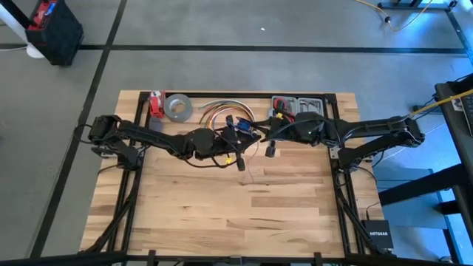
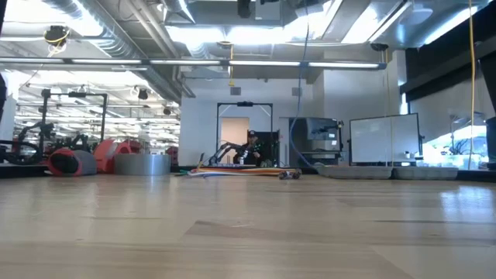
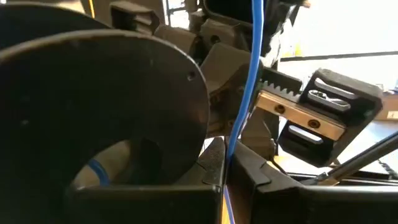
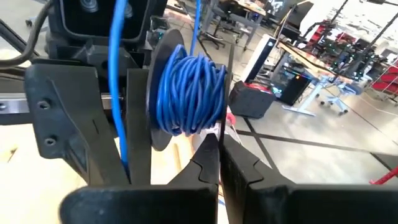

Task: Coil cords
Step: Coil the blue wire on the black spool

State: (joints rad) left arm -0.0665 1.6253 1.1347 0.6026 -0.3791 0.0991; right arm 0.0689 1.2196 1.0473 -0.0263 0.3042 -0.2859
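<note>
A black spool wound with blue cord is in the air over the table's middle, between my two grippers. My right gripper, coming from the table's right, is shut at the spool. My left gripper, coming from the left, is shut on a free strand of the blue cord. One spool flange stands close beside the left fingers. A thin loose strand trails onto the table below the grippers. My left gripper pinches a single strand of the blue cord between its two fingers. The strand runs straight up from the fingers and looks taut; it also shows in the right wrist view. My right gripper is shut at the rim of the spool's edge-on flange, just below the blue winding; the fingertips hide the place of contact. The spool is lifted clear of the table.
Along the table's far edge lie a red item, a grey tape roll, an arched bundle of coloured cables and an open tool case. The near half of the wooden table is bare.
</note>
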